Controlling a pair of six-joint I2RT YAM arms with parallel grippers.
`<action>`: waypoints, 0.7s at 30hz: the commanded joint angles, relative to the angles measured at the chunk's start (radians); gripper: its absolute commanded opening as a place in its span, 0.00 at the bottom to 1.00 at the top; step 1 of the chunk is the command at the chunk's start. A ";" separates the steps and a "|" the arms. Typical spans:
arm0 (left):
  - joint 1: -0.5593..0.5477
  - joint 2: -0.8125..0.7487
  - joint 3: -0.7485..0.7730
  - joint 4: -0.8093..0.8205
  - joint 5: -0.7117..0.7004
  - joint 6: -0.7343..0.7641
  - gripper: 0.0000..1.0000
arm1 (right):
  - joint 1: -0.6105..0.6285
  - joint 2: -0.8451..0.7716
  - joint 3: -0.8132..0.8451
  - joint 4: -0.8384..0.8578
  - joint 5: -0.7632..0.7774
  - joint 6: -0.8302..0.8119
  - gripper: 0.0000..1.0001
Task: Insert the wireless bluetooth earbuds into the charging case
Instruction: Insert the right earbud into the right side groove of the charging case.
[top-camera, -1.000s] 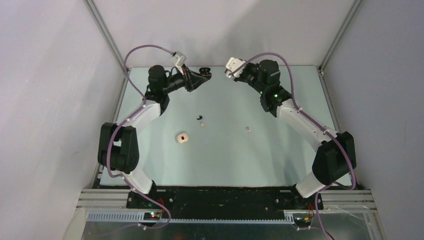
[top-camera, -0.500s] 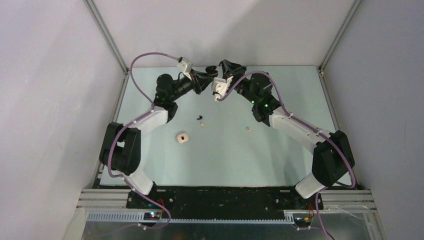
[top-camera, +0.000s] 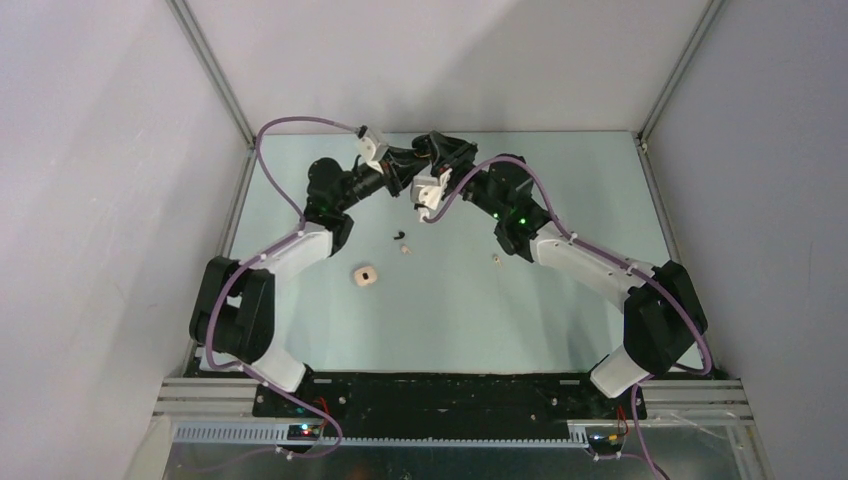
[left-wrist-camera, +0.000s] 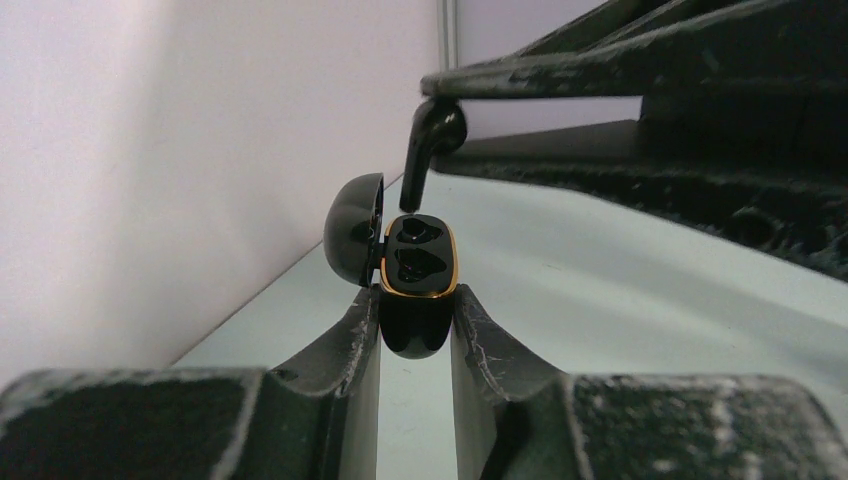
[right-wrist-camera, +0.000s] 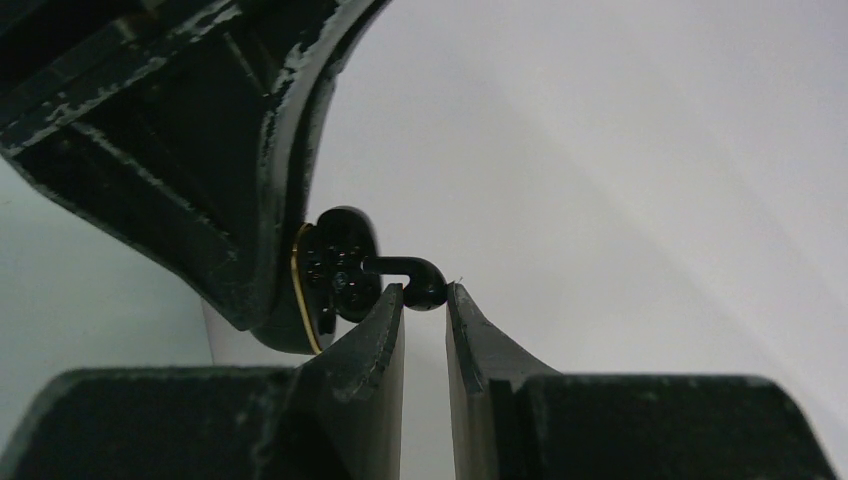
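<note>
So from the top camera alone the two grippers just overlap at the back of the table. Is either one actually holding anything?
Observer: Yes. The left wrist camera shows the left gripper clamped on a glossy black gold-rimmed charging case.
Operator: Lid?
Observer: The hinged lid stands open.
Operator: And the right?
Observer: The right gripper pinches a black stemmed earbud. Its stem tip is at the rim of the case's opening, not yet seated.
</note>
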 joint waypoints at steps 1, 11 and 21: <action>-0.008 -0.066 -0.023 0.060 0.035 0.078 0.00 | 0.016 -0.047 -0.013 0.049 -0.001 -0.037 0.00; -0.014 -0.115 -0.085 0.086 0.026 0.095 0.00 | 0.039 -0.059 -0.029 0.029 0.000 -0.068 0.00; -0.014 -0.133 -0.103 0.097 -0.012 0.040 0.00 | 0.040 -0.070 -0.040 -0.003 -0.029 -0.073 0.00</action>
